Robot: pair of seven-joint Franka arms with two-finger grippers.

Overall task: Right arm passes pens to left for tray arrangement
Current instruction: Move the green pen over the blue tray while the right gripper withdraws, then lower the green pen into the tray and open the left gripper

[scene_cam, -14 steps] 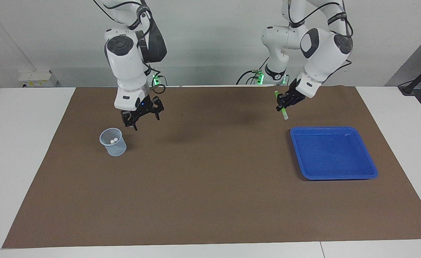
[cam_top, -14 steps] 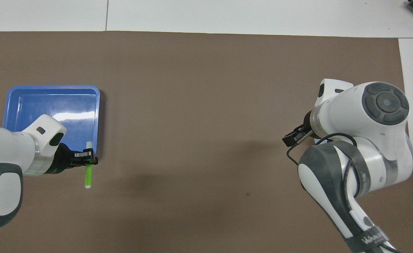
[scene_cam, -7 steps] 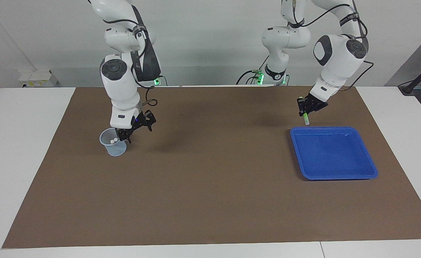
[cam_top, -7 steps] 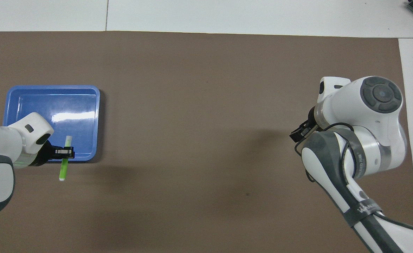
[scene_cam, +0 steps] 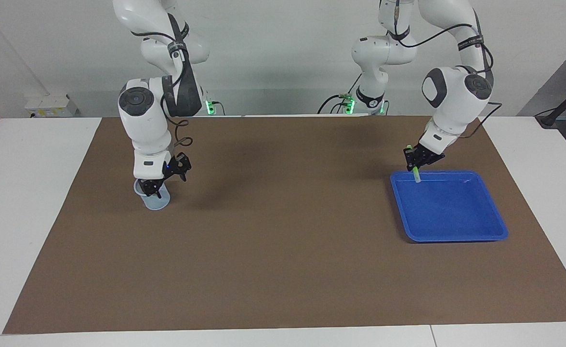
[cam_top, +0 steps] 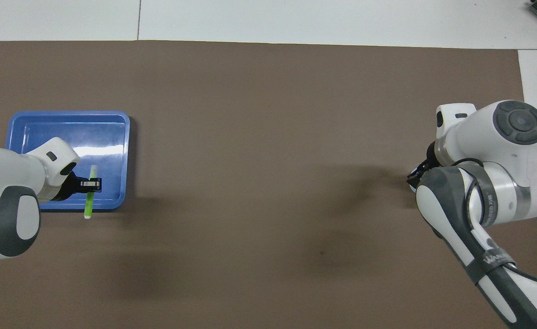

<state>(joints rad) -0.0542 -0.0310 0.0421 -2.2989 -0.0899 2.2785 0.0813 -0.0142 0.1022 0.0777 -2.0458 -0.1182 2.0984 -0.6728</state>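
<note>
At the right arm's end of the brown mat, the right gripper (scene_cam: 153, 187) dips into the mouth of the small pale-blue mesh cup (scene_cam: 156, 200); its fingers stand wide apart, but whether any pens remain inside cannot be told. Well apart from the cup, the shallow square bright-blue plastic tray (scene_cam: 456, 232) holds nothing. Over the tray's rim nearest the robots, the left gripper (scene_cam: 416, 164) is clamped on the green highlighter pen (scene_cam: 415, 175). Judged progress: first pen passed, none yet laid.

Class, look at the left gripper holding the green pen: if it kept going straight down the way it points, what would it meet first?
Most likely the blue tray: the left gripper points the green pen down over the tray's robot-side rim, though depth there is uncertain.
</note>
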